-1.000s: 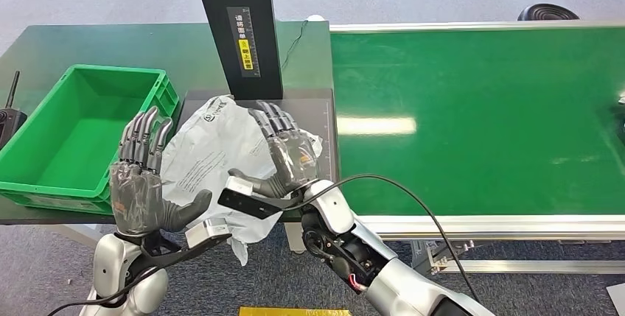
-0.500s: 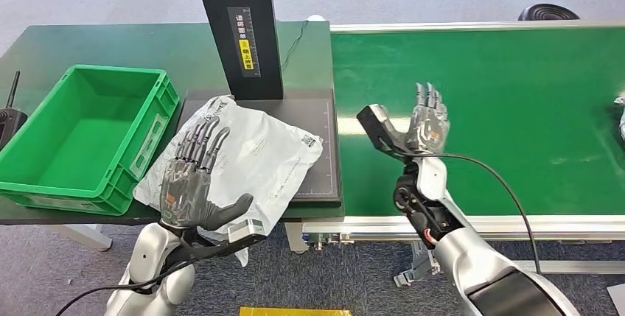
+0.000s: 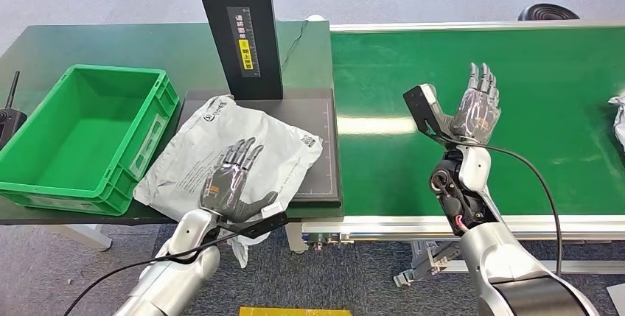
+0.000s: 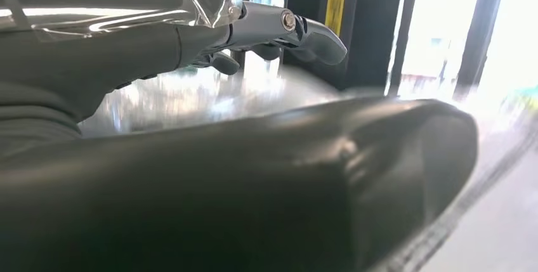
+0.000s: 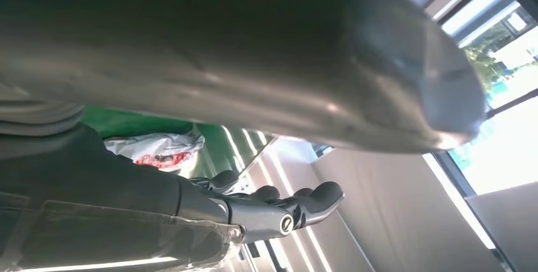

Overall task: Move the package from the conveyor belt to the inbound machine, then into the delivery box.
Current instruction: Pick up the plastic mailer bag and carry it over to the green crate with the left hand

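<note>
A crumpled grey-white package (image 3: 236,150) lies on the black plate of the inbound machine (image 3: 324,121), its near edge hanging off the table front. My left hand (image 3: 230,183) is moving down over the package's near part with fingers spread, holding nothing. The package's shiny surface (image 4: 254,94) shows beyond my left fingers (image 4: 298,28) in the left wrist view. My right hand (image 3: 475,106) is raised over the green conveyor belt (image 3: 516,146), open and empty. Another package (image 3: 617,113) lies at the belt's right edge, seen too as a white-and-red bag (image 5: 155,148).
The green delivery box (image 3: 151,121) stands empty on the dark table left of the machine. The machine's black post (image 3: 236,29) rises behind the plate. A black radio (image 3: 9,121) sits at the far left edge.
My right hand left the package and swung right and up over the belt. My left hand moved right and down over the package's near part.
</note>
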Robot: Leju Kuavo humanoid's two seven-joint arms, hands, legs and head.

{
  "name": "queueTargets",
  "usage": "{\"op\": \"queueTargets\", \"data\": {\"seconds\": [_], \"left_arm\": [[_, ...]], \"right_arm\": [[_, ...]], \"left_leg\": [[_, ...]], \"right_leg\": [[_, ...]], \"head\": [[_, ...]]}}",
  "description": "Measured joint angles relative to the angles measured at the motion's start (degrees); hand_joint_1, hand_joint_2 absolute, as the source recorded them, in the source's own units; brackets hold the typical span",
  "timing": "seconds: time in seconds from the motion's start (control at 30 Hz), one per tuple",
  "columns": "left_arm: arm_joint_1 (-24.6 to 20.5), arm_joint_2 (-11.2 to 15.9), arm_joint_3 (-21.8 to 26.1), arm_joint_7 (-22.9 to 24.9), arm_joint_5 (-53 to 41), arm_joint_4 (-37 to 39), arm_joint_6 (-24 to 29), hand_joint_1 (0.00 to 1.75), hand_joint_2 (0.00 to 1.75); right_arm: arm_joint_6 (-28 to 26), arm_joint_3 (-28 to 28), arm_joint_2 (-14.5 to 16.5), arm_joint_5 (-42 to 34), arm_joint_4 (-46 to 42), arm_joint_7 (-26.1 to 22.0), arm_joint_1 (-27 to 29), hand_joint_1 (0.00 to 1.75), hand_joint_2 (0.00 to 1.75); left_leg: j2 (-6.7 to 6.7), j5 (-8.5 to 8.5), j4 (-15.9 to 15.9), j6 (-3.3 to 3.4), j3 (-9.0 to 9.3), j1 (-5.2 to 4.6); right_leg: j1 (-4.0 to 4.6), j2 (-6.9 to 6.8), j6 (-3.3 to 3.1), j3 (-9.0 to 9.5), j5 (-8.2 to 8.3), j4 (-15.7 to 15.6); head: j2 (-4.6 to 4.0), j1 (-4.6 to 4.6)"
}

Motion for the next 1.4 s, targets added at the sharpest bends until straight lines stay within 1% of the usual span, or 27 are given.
{"op": "queueTargets", "data": {"seconds": [0.13,0.23,0.4,0.57,0.7,0.93,1.23,1.33,1.4], "left_arm": [[-2.0,-0.9,0.0,1.9,-0.5,8.5,-1.6,0.0,0.0],[-3.1,-1.3,0.0,2.3,-0.6,12.6,-1.8,0.0,0.0],[-4.5,-1.7,0.0,2.3,-0.6,15.9,-1.9,0.0,0.0],[-5.1,-2.0,0.1,2.3,-0.6,17.5,-0.9,0.0,0.0],[-5.4,-2.1,0.2,1.9,-0.6,18.2,0.5,1.73,0.0],[-5.5,-2.2,0.8,0.0,0.1,18.4,3.8,1.75,0.0],[-6.7,-2.6,1.8,-0.5,0.4,18.4,4.2,1.75,0.0],[-6.8,-2.7,2.0,-1.3,1.0,18.4,4.6,1.75,0.0],[-6.8,-2.7,2.2,-2.2,1.4,18.4,5.7,1.75,0.0]], "right_arm": [[0.0,-1.0,0.4,0.1,-1.5,-1.3,0.2,0.0,0.0],[0.0,-1.4,0.6,0.1,-2.6,-1.7,0.4,0.0,0.0],[0.0,-1.7,0.8,0.2,-3.6,-1.9,0.7,0.0,0.0],[0.0,-1.8,0.8,0.5,-4.5,-2.2,1.1,0.0,0.0],[0.0,-1.8,0.8,0.9,-5.5,-2.4,1.7,0.0,0.0],[0.0,-2.0,0.8,1.2,-6.9,-3.2,3.1,0.0,0.0],[0.0,-2.2,1.1,1.2,-7.5,-4.1,3.5,0.0,0.0],[0.0,-2.3,1.2,1.1,-7.7,-4.7,3.8,0.0,0.0],[0.0,-2.3,1.3,0.9,-7.8,-5.2,4.0,0.0,0.0]], "left_leg": [[0.0,0.0,0.0,0.0,0.0,0.0],[0.0,0.0,0.0,0.0,-0.01,0.0],[0.0,0.0,0.0,0.0,0.02,0.0],[0.0,0.01,0.0,0.0,0.05,0.0],[0.0,0.01,0.0,0.0,0.05,0.0],[-0.01,0.01,0.0,0.0,0.05,0.0],[-0.01,0.01,0.0,0.0,0.07,0.0],[-0.01,0.01,0.0,0.0,0.08,0.0],[-0.01,0.01,0.0,0.0,0.07,0.0]], "right_leg": [[0.0,0.0,0.0,-0.01,-0.01,0.0],[0.0,-0.01,0.0,0.0,-0.01,0.0],[0.0,-0.01,0.0,0.03,0.0,0.0],[0.0,-0.02,0.0,0.07,0.0,0.0],[0.0,-0.02,0.0,0.07,0.0,0.0],[0.01,-0.02,0.0,0.07,0.0,0.0],[0.0,-0.02,0.0,0.1,0.0,0.0],[0.01,-0.02,0.0,0.1,0.0,0.0],[0.01,-0.02,0.0,0.1,0.0,0.0]], "head": [[0.0,0.0],[0.0,0.0],[0.0,0.0],[0.0,0.0],[0.0,0.0],[0.0,0.0],[0.0,0.0],[0.0,0.0],[0.0,-0.01]]}}
